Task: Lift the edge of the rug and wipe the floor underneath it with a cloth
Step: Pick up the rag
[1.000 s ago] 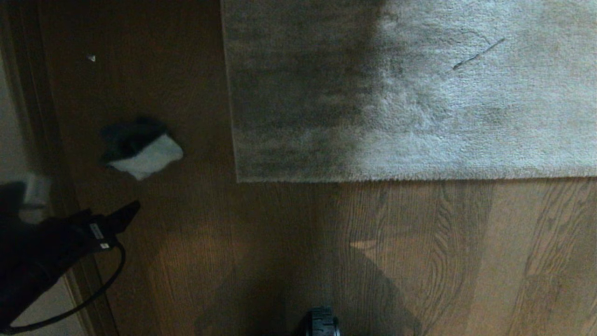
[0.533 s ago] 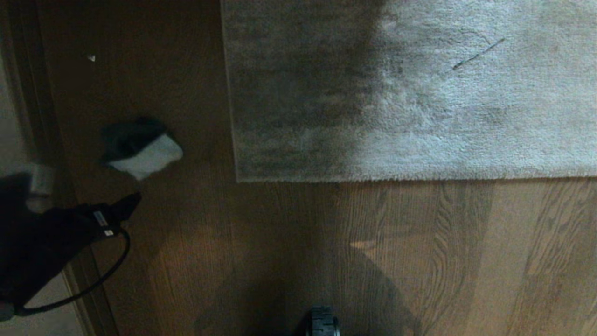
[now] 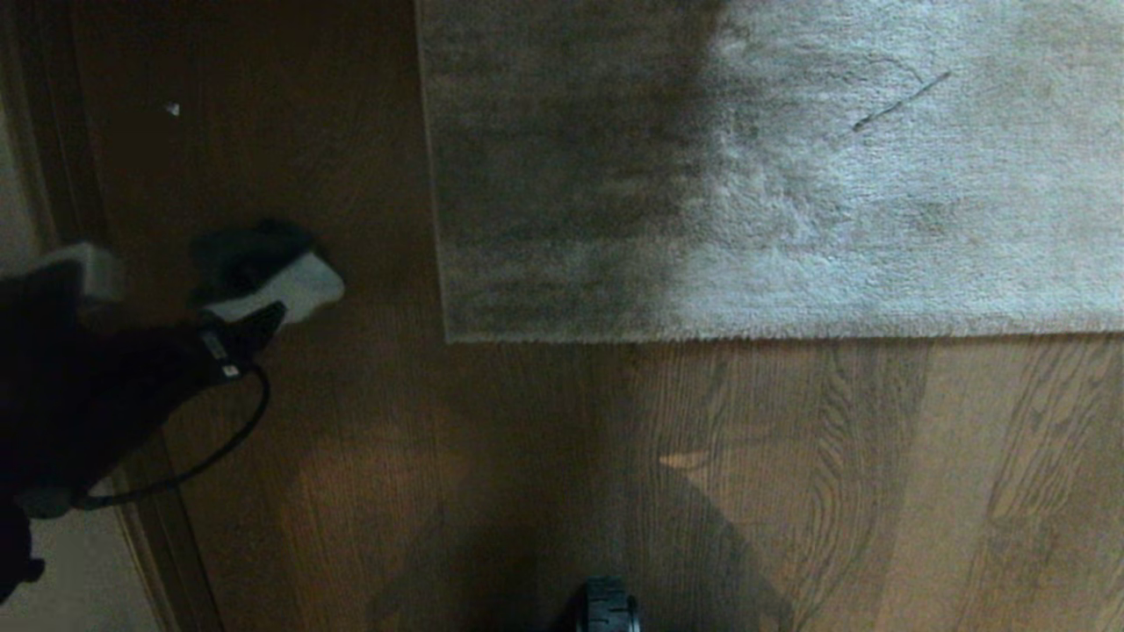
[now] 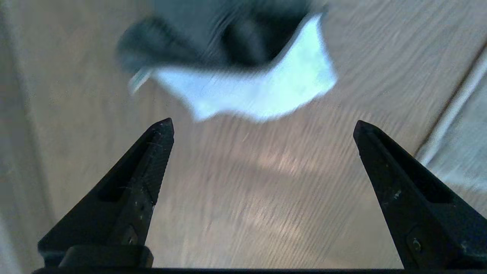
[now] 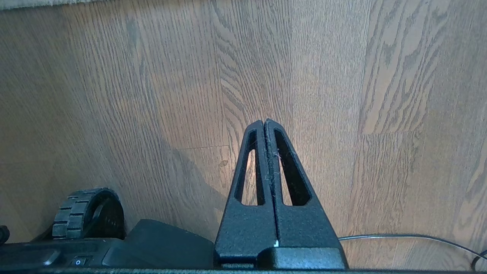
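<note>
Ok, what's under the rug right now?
Nothing can be seen: the rug lies flat on the wood floor, covering whatever is beneath. The cloth sits beside it, not under.

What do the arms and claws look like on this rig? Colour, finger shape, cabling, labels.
Both are matte black. The left claw has two tapered, pointed fingers with hollow slots. The right claw has the same triangular fingers with long cut-out windows. In the head view the left arm is black, with a small white label near the wrist and a thin black cable looping below it.
</note>
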You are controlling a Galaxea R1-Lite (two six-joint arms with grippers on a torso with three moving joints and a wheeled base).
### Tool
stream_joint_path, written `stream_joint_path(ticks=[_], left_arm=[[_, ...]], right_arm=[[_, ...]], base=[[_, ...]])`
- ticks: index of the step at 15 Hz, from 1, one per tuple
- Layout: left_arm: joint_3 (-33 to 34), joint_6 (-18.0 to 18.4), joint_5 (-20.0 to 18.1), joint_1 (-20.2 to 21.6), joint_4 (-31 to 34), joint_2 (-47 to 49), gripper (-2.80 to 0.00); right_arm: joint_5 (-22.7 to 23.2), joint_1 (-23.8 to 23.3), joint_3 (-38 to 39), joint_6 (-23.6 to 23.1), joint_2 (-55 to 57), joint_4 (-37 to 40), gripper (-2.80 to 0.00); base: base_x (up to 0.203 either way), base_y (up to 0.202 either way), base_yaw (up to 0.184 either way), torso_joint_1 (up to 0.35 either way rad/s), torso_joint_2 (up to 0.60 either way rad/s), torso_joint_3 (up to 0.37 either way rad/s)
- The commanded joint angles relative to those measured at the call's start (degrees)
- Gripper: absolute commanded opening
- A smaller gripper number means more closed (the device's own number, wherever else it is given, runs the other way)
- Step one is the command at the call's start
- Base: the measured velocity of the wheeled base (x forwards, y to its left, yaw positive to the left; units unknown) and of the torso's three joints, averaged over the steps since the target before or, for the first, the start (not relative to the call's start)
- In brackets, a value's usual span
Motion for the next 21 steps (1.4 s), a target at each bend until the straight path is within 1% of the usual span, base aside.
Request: stream_joint_path(ticks=[1,4,8,11,13,15,19,21], left_arm=[[-2.84,-0.16,0.71,-1.61,-0.32,3.04,0.0],[-5.59,-0.22,2.71,-3.18,-0.76,6.66,0.0],[-7.64,-0.43,2.92,-3.42,-3.02,11.78,0.0],[-8.32,-0.21,3.37,-3.18,-7.56,16.49,0.0],[-8.58,-0.04,4.71,-3.08,-11.35,19.44,0.0],[-9.02,0.16,6.11,-2.89,-12.91,21.43,0.0],[-10.73,3.38,6.23,-0.61,-17.37,24.56,0.0],[-10.75,4.36,6.23,-0.11,-19.66,25.98,0.0]], right_arm=[[-0.03,0.02,0.0,0.03,-0.02,-0.04,-2.8],[-0.03,0.02,0.0,0.03,-0.02,-0.04,-2.8],[-0.03,0.02,0.0,0.03,-0.02,-0.04,-2.8],[-0.03,0.02,0.0,0.03,-0.02,-0.04,-2.8],[-0.03,0.02,0.0,0.03,-0.02,-0.04,-2.8],[-0.03,0.02,0.0,0.0,-0.02,-0.04,-2.8],[-0.03,0.02,0.0,0.03,-0.02,0.01,-2.8],[-0.03,0.02,0.0,0.03,-0.08,-0.04,-2.8]], base=[[0.0,0.0,0.0,0.0,0.0,0.0],[0.0,0.0,0.0,0.0,0.0,0.0],[0.0,0.0,0.0,0.0,0.0,0.0],[0.0,0.0,0.0,0.0,0.0,0.0],[0.0,0.0,0.0,0.0,0.0,0.0],[0.0,0.0,0.0,0.0,0.0,0.0],[0.0,0.0,0.0,0.0,0.0,0.0],[0.0,0.0,0.0,0.0,0.0,0.0]])
